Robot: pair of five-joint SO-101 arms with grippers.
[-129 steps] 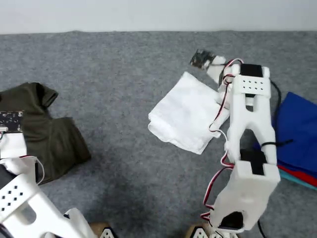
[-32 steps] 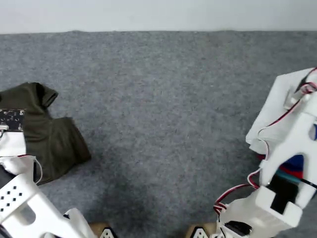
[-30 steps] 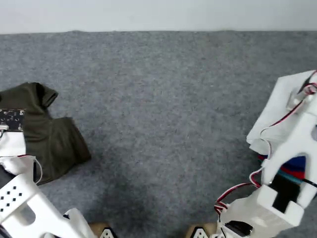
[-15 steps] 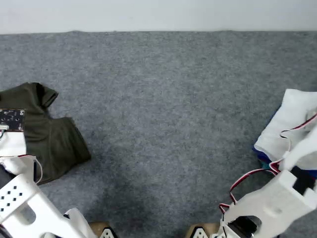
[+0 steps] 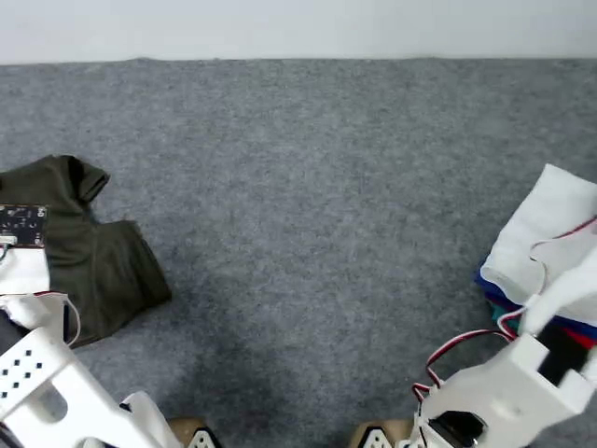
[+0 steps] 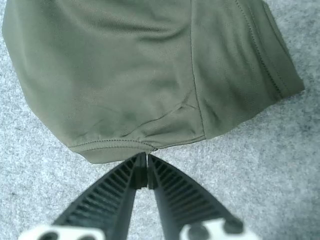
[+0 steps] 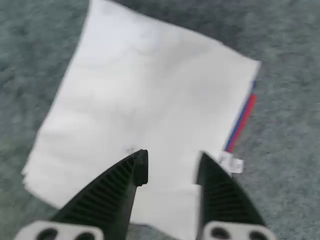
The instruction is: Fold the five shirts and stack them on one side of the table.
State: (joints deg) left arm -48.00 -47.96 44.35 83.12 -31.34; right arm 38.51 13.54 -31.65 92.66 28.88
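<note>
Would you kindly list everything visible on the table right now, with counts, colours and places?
Olive shirt: one, dark olive green, left side of table.
White shirt: one, white, folded, on top of the stack at the right edge.
Stacked shirts: three edges showing, blue, teal and red, under the white shirt.
Table cover: one, grey, carpet-like.
Left pincer: one, black, shut, tips at the olive shirt's hem.
Right pincer: one, black, open, above the white shirt.
Left arm, right arm: two, white, near edge.
</note>
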